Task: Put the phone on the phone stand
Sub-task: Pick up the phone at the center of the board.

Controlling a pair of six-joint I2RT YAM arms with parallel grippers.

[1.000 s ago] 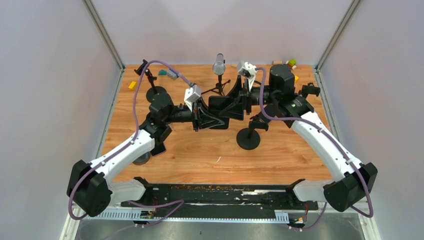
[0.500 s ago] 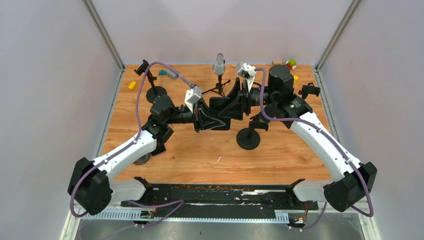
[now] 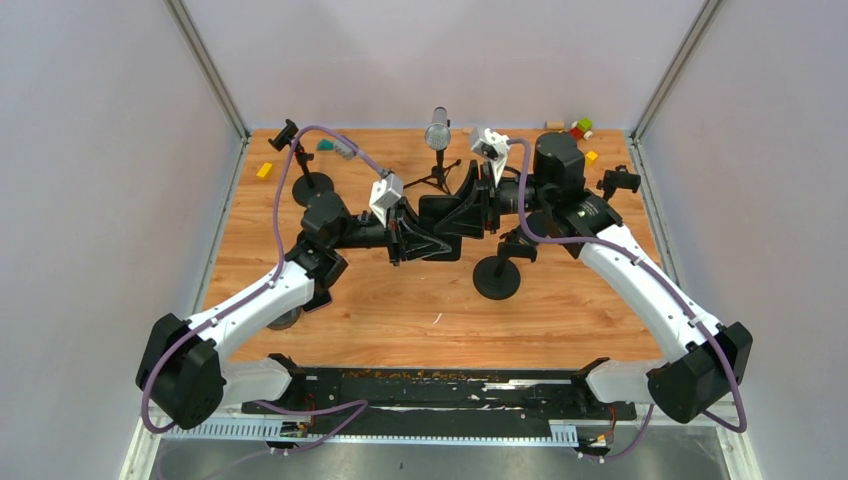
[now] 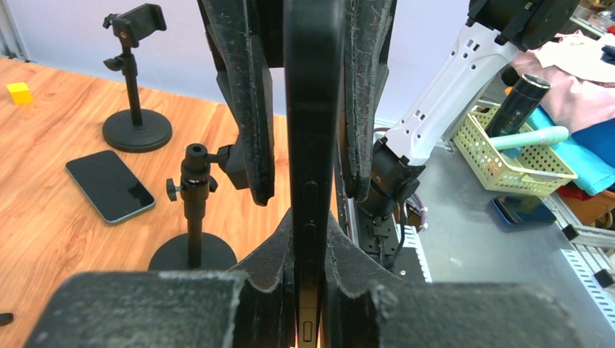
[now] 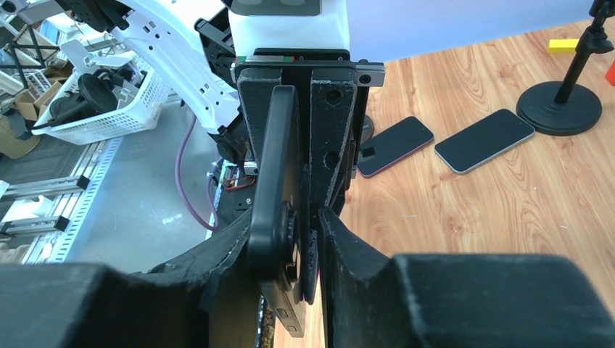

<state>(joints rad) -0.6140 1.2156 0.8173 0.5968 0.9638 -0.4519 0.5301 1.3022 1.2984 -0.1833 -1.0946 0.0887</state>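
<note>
A black phone (image 3: pixel 440 214) hangs edge-on in mid-air over the table's middle. My left gripper (image 3: pixel 424 240) (image 4: pixel 312 226) is shut on its lower part. My right gripper (image 3: pixel 466 205) (image 5: pixel 286 222) straddles the phone (image 5: pixel 275 167) from the other end. Its fingers (image 4: pixel 243 101) stand close on both sides with a thin gap showing, so it is still open. The phone (image 4: pixel 313 109) runs up between both pairs of jaws. A black phone stand (image 3: pixel 497 274) (image 4: pixel 193 210) with a round base stands just right of and below the grippers, its clamp holding nothing.
A second stand (image 3: pixel 310 184) is at the back left and a third (image 3: pixel 620 180) at the right edge. A microphone on a tripod (image 3: pixel 437 135) is at the back. Spare phones (image 5: pixel 484 140) (image 5: pixel 395 145) lie flat on the wood. Small coloured blocks (image 3: pixel 582 127) sit in the far right corner.
The right gripper's jaws have narrowed around the phone. Both arms are in about the same place; the left gripper keeps its hold.
</note>
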